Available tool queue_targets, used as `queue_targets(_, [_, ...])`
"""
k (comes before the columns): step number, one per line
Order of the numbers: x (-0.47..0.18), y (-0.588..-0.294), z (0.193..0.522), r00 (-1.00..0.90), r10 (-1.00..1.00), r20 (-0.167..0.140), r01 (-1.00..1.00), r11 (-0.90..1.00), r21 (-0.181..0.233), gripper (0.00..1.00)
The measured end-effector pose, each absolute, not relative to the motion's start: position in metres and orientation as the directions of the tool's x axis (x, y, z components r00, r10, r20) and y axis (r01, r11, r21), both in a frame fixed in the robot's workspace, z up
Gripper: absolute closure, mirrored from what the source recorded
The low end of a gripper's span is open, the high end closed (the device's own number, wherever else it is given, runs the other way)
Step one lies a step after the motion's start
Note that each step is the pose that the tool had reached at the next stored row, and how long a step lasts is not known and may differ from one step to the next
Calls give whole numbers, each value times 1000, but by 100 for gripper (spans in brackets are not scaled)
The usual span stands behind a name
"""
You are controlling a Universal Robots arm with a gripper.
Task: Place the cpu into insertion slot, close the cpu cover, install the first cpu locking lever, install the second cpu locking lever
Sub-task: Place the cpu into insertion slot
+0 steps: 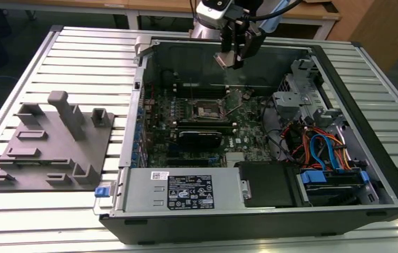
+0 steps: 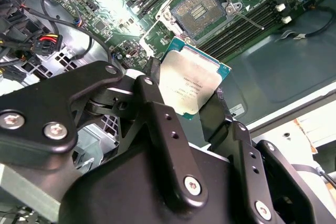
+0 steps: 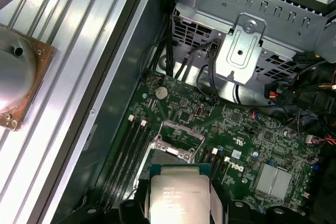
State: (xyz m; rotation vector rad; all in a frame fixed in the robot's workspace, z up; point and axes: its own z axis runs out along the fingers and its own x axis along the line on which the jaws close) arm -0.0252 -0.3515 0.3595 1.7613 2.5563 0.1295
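My gripper (image 1: 231,59) hangs high over the open computer case, shut on the cpu (image 2: 191,83), a flat square chip with a dull silver top. In both wrist views the black fingers (image 2: 151,85) clamp the chip by two opposite edges. The insertion slot (image 1: 204,109) lies well below on the green motherboard. It is uncovered, and its dark contact field (image 2: 201,9) shows. The silvery cpu cover (image 3: 179,139) sits at the slot's edge, just beyond the held cpu (image 3: 178,196). A thin metal lever (image 2: 251,20) lies beside the slot.
The case (image 1: 367,126) lies on its side on a slatted metal table (image 1: 79,52). A drive cage (image 1: 293,97), bundled cables (image 1: 318,145) and a power supply (image 1: 177,191) crowd the motherboard. A grey fixture block (image 1: 55,142) stands at the exterior view's left.
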Motion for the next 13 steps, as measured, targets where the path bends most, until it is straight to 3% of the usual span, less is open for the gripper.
queue_targets(13, [-25,-352,359,-324,946,19,943,322,88,46])
